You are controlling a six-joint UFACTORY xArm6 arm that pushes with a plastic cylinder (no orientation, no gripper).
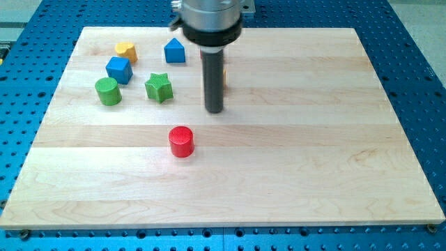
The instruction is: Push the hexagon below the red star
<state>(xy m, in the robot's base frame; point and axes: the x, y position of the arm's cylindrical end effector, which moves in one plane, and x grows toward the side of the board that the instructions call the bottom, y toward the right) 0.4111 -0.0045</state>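
My tip (214,110) rests on the wooden board (313,139), a little above centre. A yellow block (125,49) that looks hexagonal sits at the view's top left, far left of the tip. A red cylinder (181,141) lies below and left of the tip. A thin orange sliver of a block (224,77) peeks out from behind the rod's right side; its shape is hidden. A red block, likely the red star, peeks out from behind the rod's upper part.
A blue house-shaped block (174,51) is at the top, left of the rod. A blue cube (119,70), a green cylinder (107,91) and a green star (159,88) cluster at the upper left. A blue perforated table surrounds the board.
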